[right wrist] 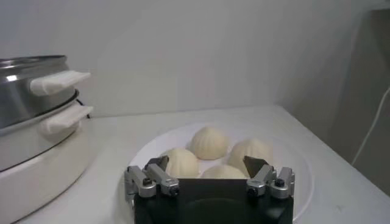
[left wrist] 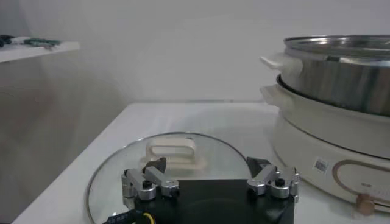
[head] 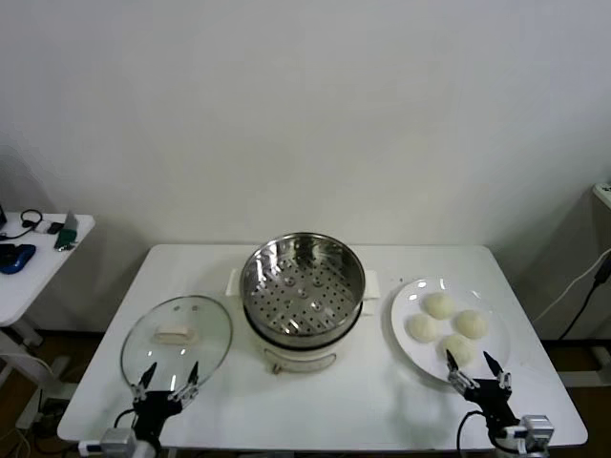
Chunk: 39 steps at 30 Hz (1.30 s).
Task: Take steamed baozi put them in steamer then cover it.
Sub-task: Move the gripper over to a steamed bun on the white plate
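Note:
Several off-white baozi (head: 446, 324) lie on a white plate (head: 405, 301) at the table's right; they also show in the right wrist view (right wrist: 209, 142). The steel steamer (head: 302, 280) stands empty on its cream cooker base (head: 296, 360) at the table's middle. The glass cover (head: 177, 339) with a cream handle (head: 176, 335) lies flat on the table at the left, also in the left wrist view (left wrist: 172, 151). My right gripper (head: 479, 372) is open at the plate's near edge, just short of the nearest baozi. My left gripper (head: 165, 381) is open at the cover's near edge.
A small white side table (head: 38, 258) with cables and small devices stands off to the far left. The white wall is behind the table. The steamer's side handles (right wrist: 60, 81) stick out to the left and right.

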{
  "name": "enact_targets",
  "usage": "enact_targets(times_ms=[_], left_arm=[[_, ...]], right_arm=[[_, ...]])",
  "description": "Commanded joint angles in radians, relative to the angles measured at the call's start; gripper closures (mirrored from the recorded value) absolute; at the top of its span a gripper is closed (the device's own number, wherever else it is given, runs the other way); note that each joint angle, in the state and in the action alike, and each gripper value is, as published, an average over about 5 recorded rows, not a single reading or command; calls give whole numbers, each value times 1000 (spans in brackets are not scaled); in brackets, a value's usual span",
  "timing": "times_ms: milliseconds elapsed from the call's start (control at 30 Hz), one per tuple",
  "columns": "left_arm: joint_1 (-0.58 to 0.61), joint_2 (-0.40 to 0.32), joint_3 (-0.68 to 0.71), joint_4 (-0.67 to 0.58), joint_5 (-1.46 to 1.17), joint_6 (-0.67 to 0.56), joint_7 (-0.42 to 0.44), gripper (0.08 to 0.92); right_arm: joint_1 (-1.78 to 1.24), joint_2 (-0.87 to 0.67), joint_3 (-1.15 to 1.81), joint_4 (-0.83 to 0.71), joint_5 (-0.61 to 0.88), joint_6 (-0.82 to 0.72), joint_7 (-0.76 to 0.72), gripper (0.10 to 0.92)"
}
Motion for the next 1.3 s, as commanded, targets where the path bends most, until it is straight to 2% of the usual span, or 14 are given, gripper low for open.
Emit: enact_targets(times_ms=[33,200,267,400,500,633,800,1000,1300], left_arm=[[1,2,0,-5,0,1,0,177],[-4,10,4,-10,1,3,0,177],[-6,13,8,-10,1,1,0,177],[-10,13,16,-12,0,-2,1,177],[-12,13,22,-14,0,-6,1,177],[-11,12,30,-19,0,-11,2,177],[-4,11,33,-22,1,-20,3,177],[0,11,34,-25,2,-24,4,177],[4,9,33,-23,1,-34,5,177]], right_arm=[[123,-110,17,-1,-7,-171,-3,203],[398,-348,-69,-59,6,-355,-37,203],[541,-452,-156,-133,1,-375,-128,203],[888,-644,-475,-318,-63,-382,-417,203],[1217,-711,-811,-463,-197,-312,-671,203],[1691,-699,-1285,-644,-373,-129,-1011,203],[2079,-594,-1728,-786,-419,50,-1265,202],[2258,-478,-2009,-844,-367,49,-1343,203],[2043,-416,-1912,-880,-310,-52,-1278,203]])
